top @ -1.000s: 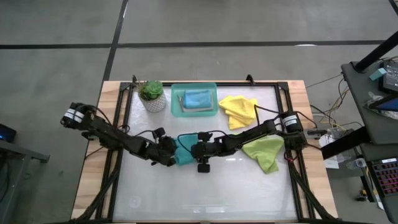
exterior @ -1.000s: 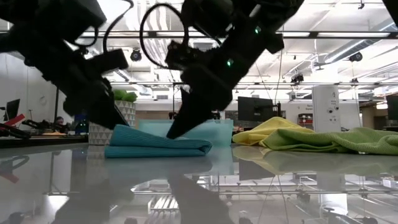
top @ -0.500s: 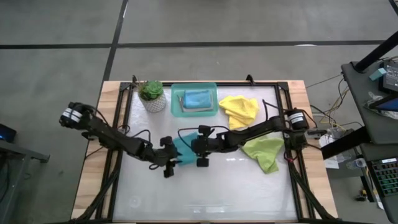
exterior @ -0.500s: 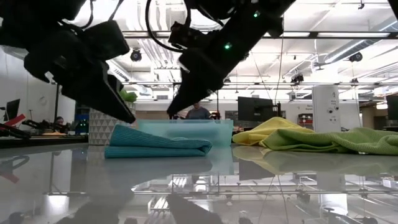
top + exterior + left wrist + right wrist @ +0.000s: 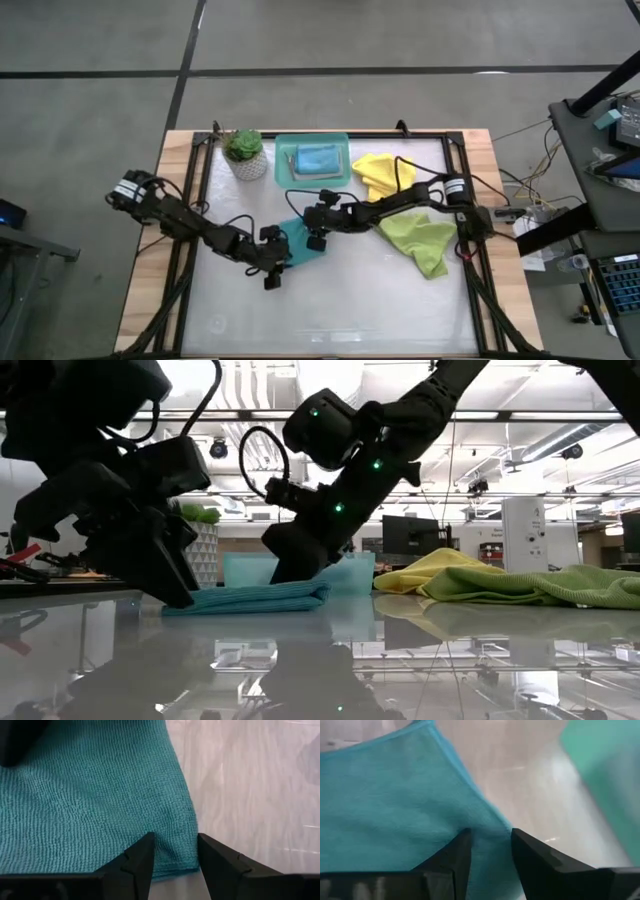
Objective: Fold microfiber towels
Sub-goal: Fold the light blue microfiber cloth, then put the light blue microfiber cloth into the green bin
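A teal-blue towel [image 5: 300, 243] lies folded on the table's middle and also shows in the low view [image 5: 250, 598]. My left gripper [image 5: 275, 258] is open, low at the towel's near left corner [image 5: 175, 855], one finger on each side of a strip of its edge. My right gripper [image 5: 315, 226] is open, low at the towel's far edge [image 5: 487, 837], straddling it the same way. A second teal-blue towel [image 5: 318, 158] lies in the tray. A yellow towel [image 5: 382, 175] and a lime green towel [image 5: 422, 240] lie loose at the right. The light grey towel does not show plainly. My left gripper's fingers [image 5: 142, 862] slant down over the towel's near left corner, and cloth passes flat between them. I cannot tell whether they touch it. My right gripper's fingers [image 5: 532, 862] slant down over the towel's far edge. I cannot tell whether they touch it.
A rigid teal tray [image 5: 285, 178] stands at the far middle, with a potted plant [image 5: 244, 152] to its left. The green towel [image 5: 540, 585] lies on the near side of my right arm and the yellow towel on its far side. Bare tabletop spreads along the near side.
Both grippers rose off the teal-blue towel, then came down on it again. My left gripper has gone toward the near side. My right gripper has gone toward the far edge. In the low view the towel lies flatter than before.
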Motion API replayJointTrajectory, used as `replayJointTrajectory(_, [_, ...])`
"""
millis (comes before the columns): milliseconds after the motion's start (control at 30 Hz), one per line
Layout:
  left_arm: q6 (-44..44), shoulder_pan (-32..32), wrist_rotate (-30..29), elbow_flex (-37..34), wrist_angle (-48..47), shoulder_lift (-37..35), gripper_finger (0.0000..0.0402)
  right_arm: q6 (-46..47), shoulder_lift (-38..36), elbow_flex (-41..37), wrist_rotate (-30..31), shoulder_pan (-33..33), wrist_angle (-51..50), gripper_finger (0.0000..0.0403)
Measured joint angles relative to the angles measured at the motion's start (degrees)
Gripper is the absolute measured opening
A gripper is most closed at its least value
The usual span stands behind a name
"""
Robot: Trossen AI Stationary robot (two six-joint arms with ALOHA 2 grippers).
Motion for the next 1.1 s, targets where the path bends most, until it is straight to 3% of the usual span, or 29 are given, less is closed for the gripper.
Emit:
replayJointTrajectory(367, [0.4,0.0,1.1,-0.2,-3.5,-4.2,0.0134,0.0,-4.8,0.0,-4.0,0.9,-3.0,0.0132])
replayJointTrajectory(567, [-3.2,0.0,1.1,0.0,-7.9,-9.0,0.0134,8.1,-9.9,0.0,-9.0,0.4,-10.5,0.0133])
replayJointTrajectory(667, [-10.0,0.1,0.9,0.0,-12.4,-12.9,0.0134,13.8,-11.3,0.0,-17.1,-1.3,-14.3,0.0142])
replayJointTrajectory(800, [-28.8,0.8,-1.1,-0.5,-20.2,-18.3,0.0135,20.1,-11.9,0.0,-24.2,-3.3,-17.6,0.0174])
replayJointTrajectory(900, [-41.0,1.0,-2.1,-1.6,-23.2,-21.4,0.0135,22.3,-11.9,0.0,-26.6,-4.1,-19.3,0.0206])
replayJointTrajectory(1100, [-53.2,1.2,-7.3,-6.2,-18.8,-23.7,0.0140,23.0,-11.6,-0.8,-27.0,-4.1,-16.0,0.0265])
